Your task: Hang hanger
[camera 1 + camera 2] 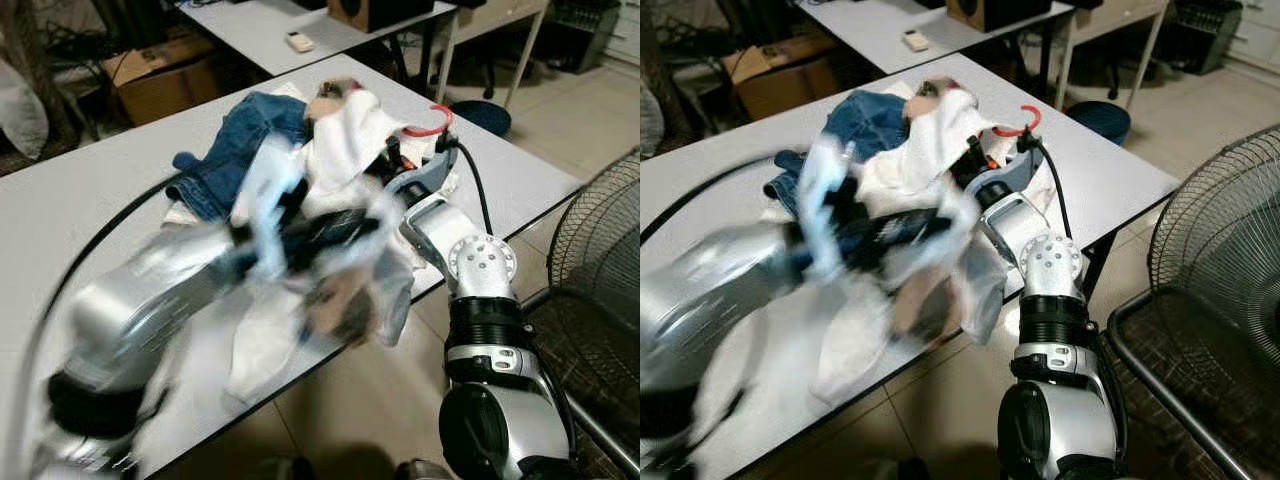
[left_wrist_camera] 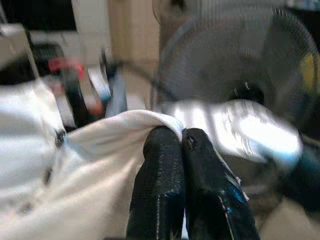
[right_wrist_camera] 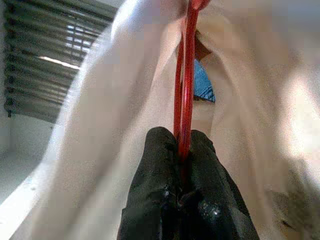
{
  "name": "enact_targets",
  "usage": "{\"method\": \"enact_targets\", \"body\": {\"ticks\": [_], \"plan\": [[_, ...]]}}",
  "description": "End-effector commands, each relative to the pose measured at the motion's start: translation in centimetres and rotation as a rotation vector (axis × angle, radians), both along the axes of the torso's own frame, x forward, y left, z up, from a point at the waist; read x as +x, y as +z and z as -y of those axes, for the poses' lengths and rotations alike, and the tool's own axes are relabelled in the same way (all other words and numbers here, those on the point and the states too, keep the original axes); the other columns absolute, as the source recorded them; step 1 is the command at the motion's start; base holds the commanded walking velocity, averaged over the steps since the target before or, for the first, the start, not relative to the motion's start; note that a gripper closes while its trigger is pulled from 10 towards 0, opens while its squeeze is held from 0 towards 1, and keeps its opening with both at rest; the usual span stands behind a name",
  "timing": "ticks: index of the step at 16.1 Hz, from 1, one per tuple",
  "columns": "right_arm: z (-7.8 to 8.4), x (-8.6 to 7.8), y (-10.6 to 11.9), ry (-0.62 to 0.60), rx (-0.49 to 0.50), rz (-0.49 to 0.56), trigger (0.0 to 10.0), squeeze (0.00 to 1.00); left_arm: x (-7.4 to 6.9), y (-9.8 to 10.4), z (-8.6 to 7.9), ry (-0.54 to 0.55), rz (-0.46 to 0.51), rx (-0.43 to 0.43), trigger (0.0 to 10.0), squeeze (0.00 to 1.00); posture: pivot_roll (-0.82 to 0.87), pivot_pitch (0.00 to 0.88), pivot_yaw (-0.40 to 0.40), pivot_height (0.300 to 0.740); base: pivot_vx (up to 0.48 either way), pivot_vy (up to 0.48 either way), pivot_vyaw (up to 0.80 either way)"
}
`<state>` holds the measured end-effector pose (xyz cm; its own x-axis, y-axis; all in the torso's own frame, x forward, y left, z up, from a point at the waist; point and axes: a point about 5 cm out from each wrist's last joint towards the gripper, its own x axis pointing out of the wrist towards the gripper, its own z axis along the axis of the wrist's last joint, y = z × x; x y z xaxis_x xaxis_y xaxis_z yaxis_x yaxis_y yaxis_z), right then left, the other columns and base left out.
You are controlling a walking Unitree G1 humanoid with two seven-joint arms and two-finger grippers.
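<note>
Red plastic is showing where the hanger (image 1: 428, 120) is poking its hook out past the far side of the clothes pile (image 1: 905, 170) on the grey table (image 1: 90, 190). The right gripper (image 3: 181, 150) is pinching the hanger's thin red wire between its pressed-together fingers (image 3: 155, 165), with white cloth (image 3: 100, 125) draping around it. Near the pile's front edge, the left gripper (image 2: 181, 137) is clamping a fold of the white shirt (image 2: 100, 145), its two fingers squeezed tight on the fabric. The left arm (image 1: 150, 290) is blurring across the pile. Blue jeans (image 1: 245, 140) are lying on the pile's left side. Beside the table, right of the pile, a fan (image 1: 1220, 260) is standing on the tiled floor (image 1: 590, 110).
</note>
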<state>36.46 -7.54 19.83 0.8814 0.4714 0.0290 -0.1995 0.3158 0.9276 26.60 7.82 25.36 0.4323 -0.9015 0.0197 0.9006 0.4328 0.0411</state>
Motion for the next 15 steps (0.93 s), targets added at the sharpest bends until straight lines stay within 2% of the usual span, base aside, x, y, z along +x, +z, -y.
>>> {"method": "enact_targets", "body": {"ticks": [1, 2, 3, 4, 6, 7, 9, 11, 12, 13, 14, 15], "plan": [[-1.8, -0.2, 0.6, 0.035, 0.018, 0.007, 10.0, 0.0, 0.9, -0.1, -0.5, 0.097, 0.034, 0.068, 0.0, 0.0, -0.13, 0.053, 0.107, 0.74, 0.0, 0.0, 0.0], [-1.7, -0.2, 0.7, 0.035, 0.021, 0.009, 10.0, 0.0, 1.8, -0.5, -1.1, 0.183, 0.039, 0.114, 0.0, 0.0, -0.13, 0.052, 0.11, 0.74, 0.0, 0.0, 0.0], [-1.7, -0.3, 0.7, 0.037, 0.021, 0.011, 10.0, 0.0, 2.3, -0.6, -1.5, 0.234, 0.034, 0.112, 0.0, 0.0, -0.14, 0.051, 0.113, 0.74, 0.0, 0.0, 0.0], [-1.6, -0.4, 0.7, 0.042, 0.014, 0.017, 10.0, 0.0, 3.6, -0.7, -3.2, 0.37, 0.025, 0.149, 0.0, 0.0, -0.14, 0.048, 0.115, 0.74, 0.0, 0.0, 0.0], [-1.2, -0.8, 0.4, 0.049, 0.002, 0.018, 10.0, 0.0, 5.1, -0.7, -6.8, 0.55, 0.03, 0.225, 0.0, 0.0, -0.14, 0.045, 0.118, 0.74, 0.0, 0.0, 0.0], [-1.1, -0.9, 0.4, 0.049, -0.001, 0.017, 10.0, 0.0, 5.3, -0.6, -7.4, 0.573, 0.033, 0.234, 0.0, 0.0, -0.14, 0.045, 0.118, 0.74, 0.0, 0.0, 0.0], [-0.6, -1.4, 0.4, 0.066, -0.015, 0.028, 10.0, 0.0, 5.9, 0.5, -10.0, 0.664, 0.049, 0.213, 0.0, 0.0, -0.14, 0.043, 0.122, 0.74, 0.0, 0.0, 0.0], [-0.5, -2.0, 0.4, 0.098, -0.037, 0.033, 10.0, 0.0, 6.5, 0.0, -11.7, 0.755, 0.033, 0.261, 0.1, 0.0, -0.14, 0.042, 0.124, 0.74, 0.0, 0.0, 0.0], [-0.5, -2.3, 0.5, 0.118, -0.036, 0.03, 10.0, 0.0, 6.6, -0.9, -11.4, 0.757, 0.017, 0.307, 10.0, 0.0, -0.14, 0.042, 0.124, 0.74, 0.0, 0.0, 0.0], [-0.5, -2.7, 0.4, 0.147, -0.042, 0.019, 10.0, 0.0, 6.5, -1.6, -10.6, 0.704, -0.02, 0.29, 10.0, 0.0, -0.14, 0.044, 0.127, 0.74, 0.0, 0.0, 0.0], [-0.5, -3.0, 0.4, 0.156, -0.064, 0.026, 10.0, 0.0, 6.0, -2.3, -9.7, 0.635, -0.076, 0.269, 10.0, 1.0, -0.14, 0.043, 0.128, 0.74, 0.0, 0.0, 0.0], [-0.3, -3.1, 0.5, 0.152, -0.076, 0.031, 10.0, 0.0, 5.7, -3.0, -9.6, 0.619, -0.096, 0.31, 10.0, 1.0, -0.14, 0.043, 0.128, 0.74, 0.0, 0.0, 0.0]]}}
